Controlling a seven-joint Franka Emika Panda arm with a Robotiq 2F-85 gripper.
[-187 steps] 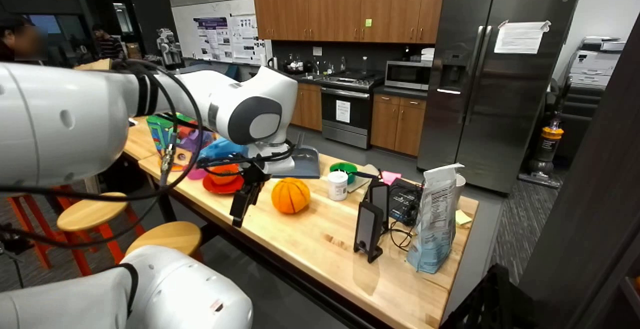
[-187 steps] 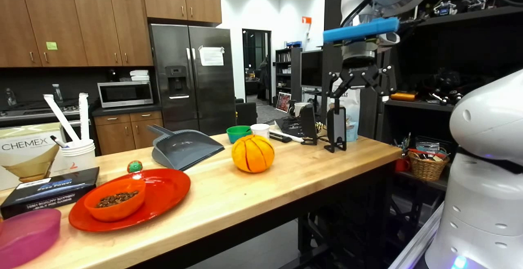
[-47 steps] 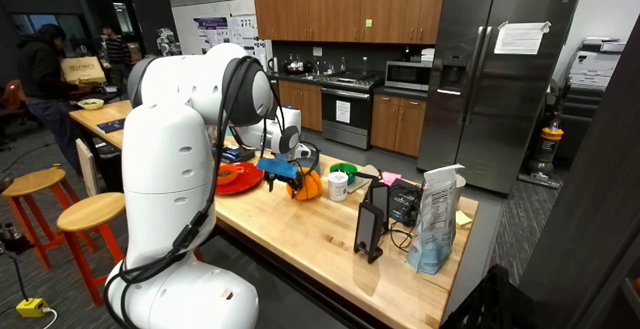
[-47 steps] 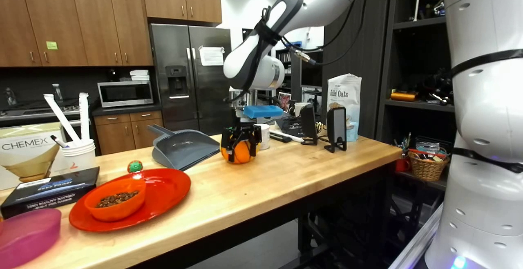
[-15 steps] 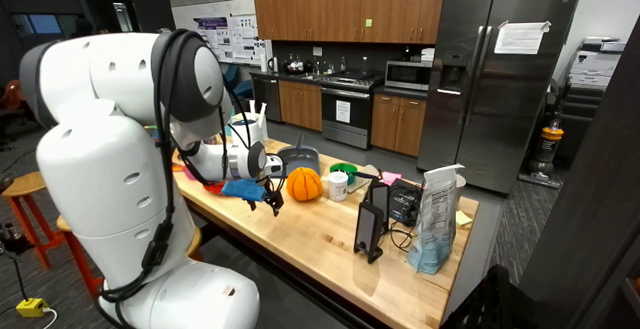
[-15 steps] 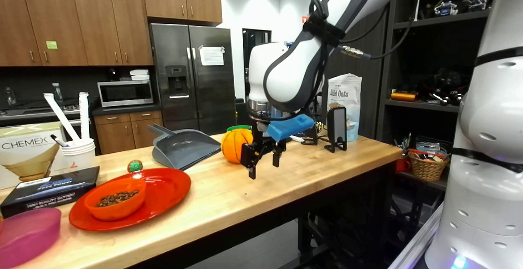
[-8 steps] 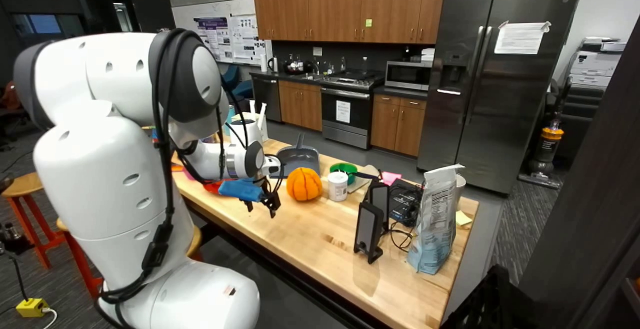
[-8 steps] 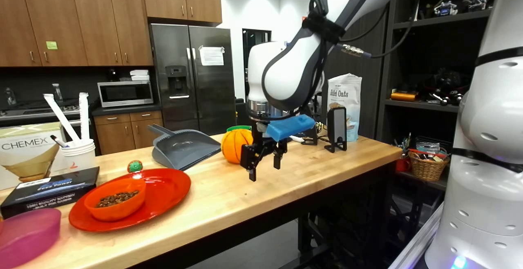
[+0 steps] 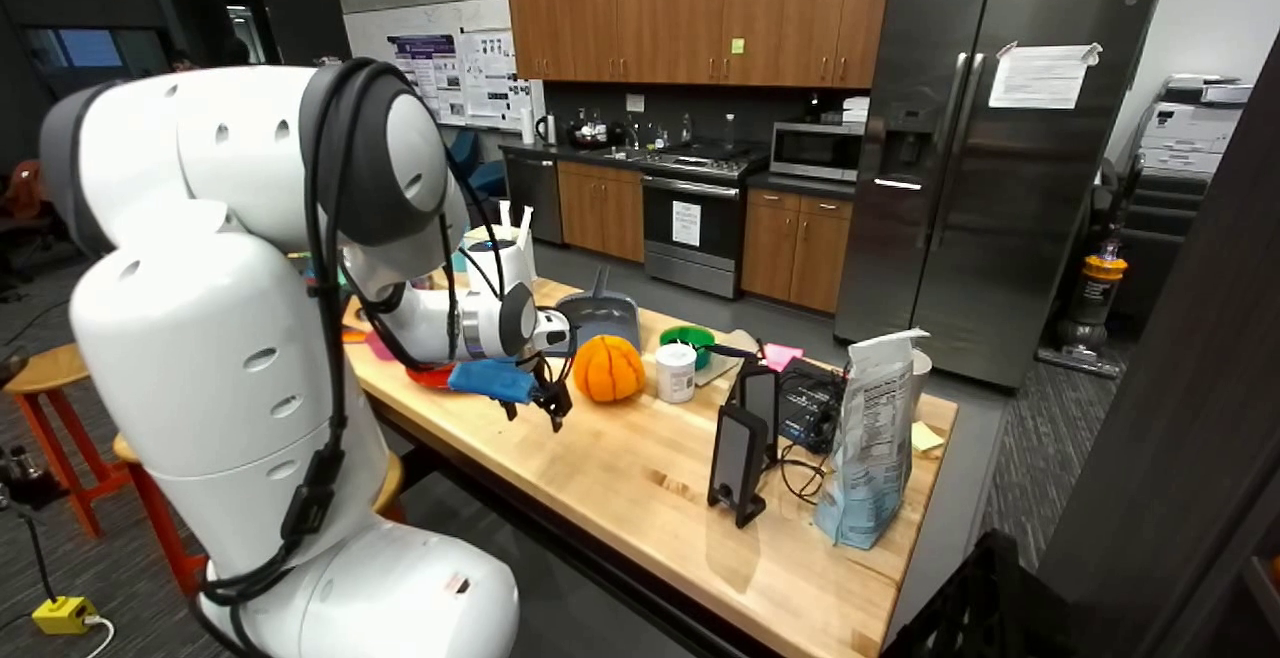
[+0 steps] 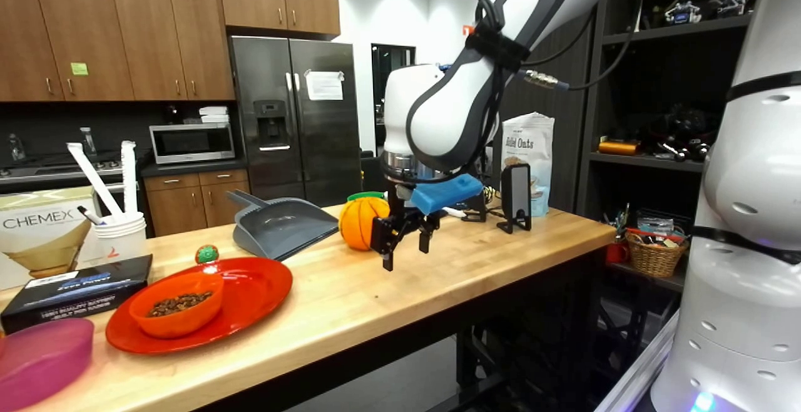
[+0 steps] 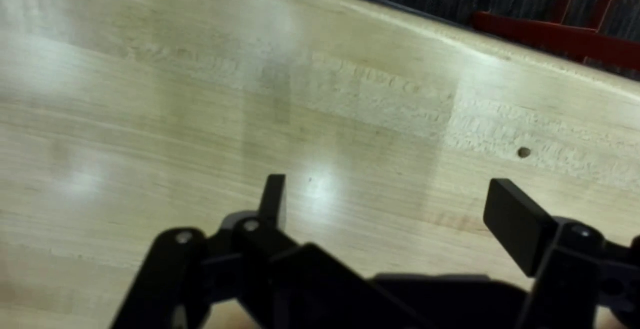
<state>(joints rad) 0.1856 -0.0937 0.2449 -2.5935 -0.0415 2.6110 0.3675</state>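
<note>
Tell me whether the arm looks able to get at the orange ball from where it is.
Likely yes: the gripper hangs open and empty close to the orange ball, and both exterior views show nothing standing between them.

This looks like a lab kitchen — fridge (image 9: pixel 1000 178), microwave (image 9: pixel 816 150), stove (image 9: pixel 720 223) and cabinets (image 9: pixel 690 13), plus posters (image 9: pixel 425 68) and a robot arm (image 9: pixel 210 368).

Orange toy pumpkin (image 9: pixel 608 369), approx. round, lobed & dk.-seamed, intact as far as seen, sits on wood tabletop (image 9: pixel 640 463) nr. gray dustpan (image 10: pixel 285 227), just beside wht. tub (image 9: pixel 676 374), slight gap btwn.
</note>
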